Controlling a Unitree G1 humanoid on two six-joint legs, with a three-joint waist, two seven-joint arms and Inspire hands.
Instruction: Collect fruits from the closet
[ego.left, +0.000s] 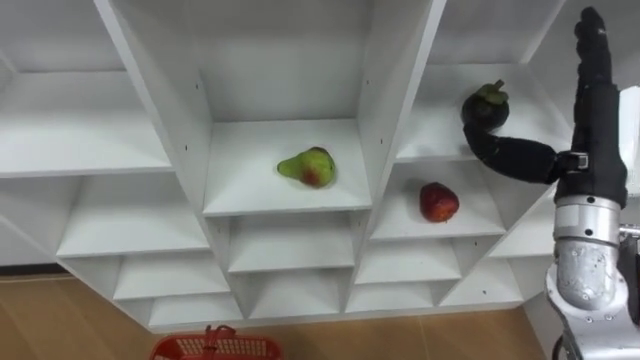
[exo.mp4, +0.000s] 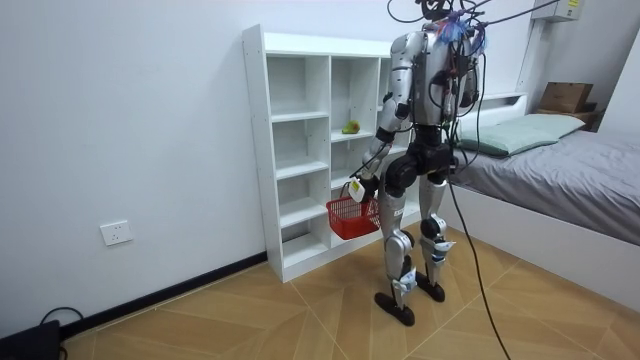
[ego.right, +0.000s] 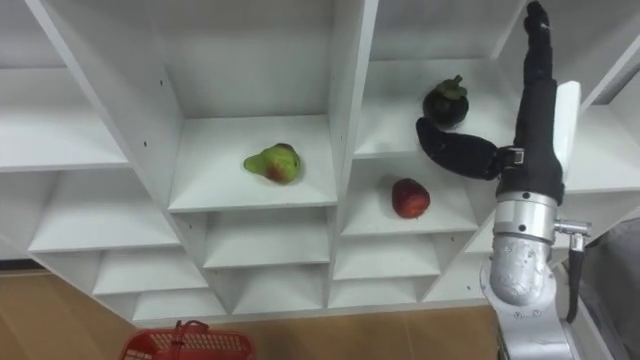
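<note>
— What does the left eye view show?
— A white closet (ego.left: 250, 170). A pear (ego.left: 308, 167) lies in a middle compartment. Right of it is a red fruit (ego.left: 438, 202), with a mangosteen (ego.left: 486, 105) one shelf above. The right hand (ego.left: 598, 120) is raised, fingers straight and wide, holding nothing.
— And the room view?
— A red basket (exo.mp4: 350, 215) hangs from the left hand (exo.mp4: 358, 190), whose fingers hook its handle.
— The right eye view?
— The thumb (ego.right: 455, 152) ends just beside the mangosteen; I can't tell if it touches.
</note>
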